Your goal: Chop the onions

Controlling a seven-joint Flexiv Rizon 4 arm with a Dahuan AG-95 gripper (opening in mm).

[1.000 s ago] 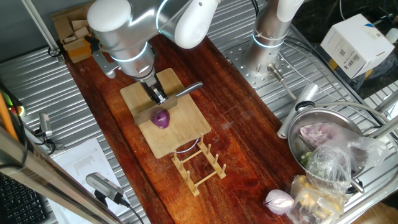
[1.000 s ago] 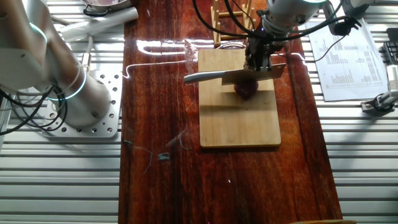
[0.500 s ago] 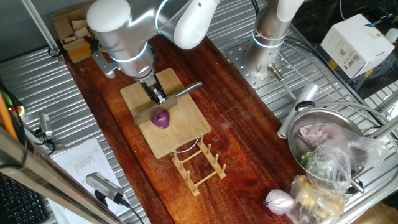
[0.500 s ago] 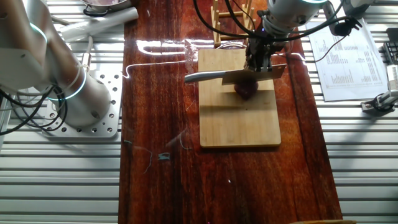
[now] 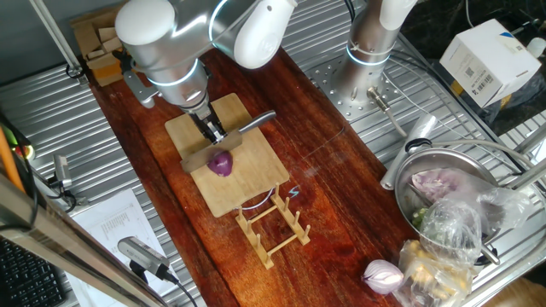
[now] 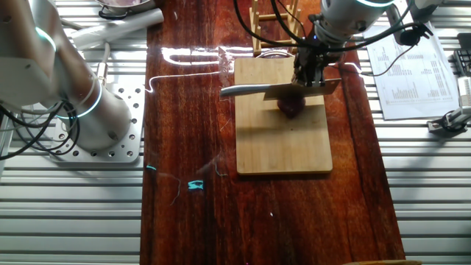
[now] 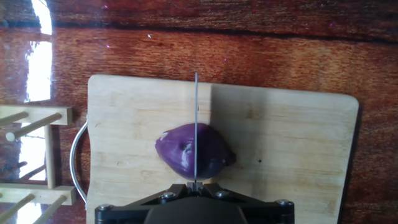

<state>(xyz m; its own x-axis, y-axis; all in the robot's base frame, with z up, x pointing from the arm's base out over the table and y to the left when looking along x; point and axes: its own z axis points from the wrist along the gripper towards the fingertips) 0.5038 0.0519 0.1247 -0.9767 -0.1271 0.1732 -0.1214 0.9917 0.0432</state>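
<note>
The end effector (image 5: 212, 132) is clamped on a kitchen knife (image 6: 274, 90), whose blade edge runs across the middle of the small purple onion (image 7: 194, 151). The onion lies near the centre of the bamboo cutting board (image 7: 280, 155), on the dark wooden surface (image 6: 184, 110), just beside a wooden dish rack (image 5: 271, 226).

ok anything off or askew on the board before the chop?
Nothing stands out. The purple onion lies whole on the cutting board, the knife held by the gripper lines up over its middle, and nothing is spilled.
</note>
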